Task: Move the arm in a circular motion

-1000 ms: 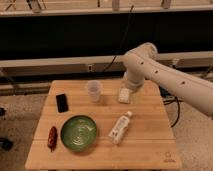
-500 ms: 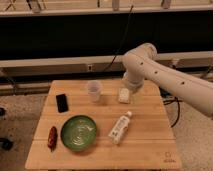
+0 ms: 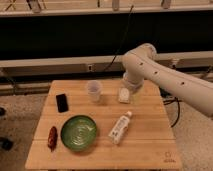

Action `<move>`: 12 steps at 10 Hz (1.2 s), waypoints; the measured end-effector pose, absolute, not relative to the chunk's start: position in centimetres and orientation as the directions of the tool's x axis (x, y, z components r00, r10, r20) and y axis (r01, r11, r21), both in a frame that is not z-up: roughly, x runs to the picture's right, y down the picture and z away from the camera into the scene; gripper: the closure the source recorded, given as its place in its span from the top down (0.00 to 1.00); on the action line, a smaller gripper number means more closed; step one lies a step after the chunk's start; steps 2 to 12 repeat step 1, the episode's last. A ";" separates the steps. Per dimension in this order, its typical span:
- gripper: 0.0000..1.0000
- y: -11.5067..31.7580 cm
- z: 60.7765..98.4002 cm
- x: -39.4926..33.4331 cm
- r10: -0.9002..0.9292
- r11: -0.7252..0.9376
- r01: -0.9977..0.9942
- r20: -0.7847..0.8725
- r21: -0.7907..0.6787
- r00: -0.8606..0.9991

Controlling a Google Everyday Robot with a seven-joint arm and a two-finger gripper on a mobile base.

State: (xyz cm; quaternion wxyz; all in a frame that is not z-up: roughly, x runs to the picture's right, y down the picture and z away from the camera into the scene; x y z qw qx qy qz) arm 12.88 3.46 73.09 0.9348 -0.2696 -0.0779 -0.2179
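The large white arm (image 3: 165,75) of thick rounded segments with small dark dots reaches in from the right, its bulbous joint (image 3: 137,60) above the far right part of the wooden table (image 3: 150,145). The gripper (image 3: 124,94) hangs below that joint, well above the table's far side, just right of the clear plastic cup (image 3: 93,91). It holds nothing that I can make out.
On the table lie a black phone (image 3: 62,102), a green bowl (image 3: 79,132), a reddish-brown snack packet (image 3: 52,137) and a white bottle (image 3: 120,128) on its side. A dark wall with metal rails and a hanging cable (image 3: 122,35) stands behind.
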 end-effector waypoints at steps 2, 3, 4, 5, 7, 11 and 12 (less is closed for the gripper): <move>0.80 3.4 73.1 12.9 -0.368 0.759 0.452 0.264 -0.469 0.891; 0.80 3.4 73.1 12.9 -0.368 0.759 0.452 0.264 -0.469 0.891; 0.80 3.4 73.1 12.9 -0.368 0.759 0.452 0.264 -0.469 0.891; 0.80 3.4 73.1 12.9 -0.368 0.759 0.452 0.264 -0.469 0.891; 0.80 3.4 73.1 12.9 -0.368 0.759 0.452 0.264 -0.469 0.891; 0.80 3.4 73.1 12.9 -0.368 0.759 0.452 0.264 -0.469 0.891; 0.80 3.4 73.1 12.9 -0.368 0.759 0.452 0.264 -0.469 0.891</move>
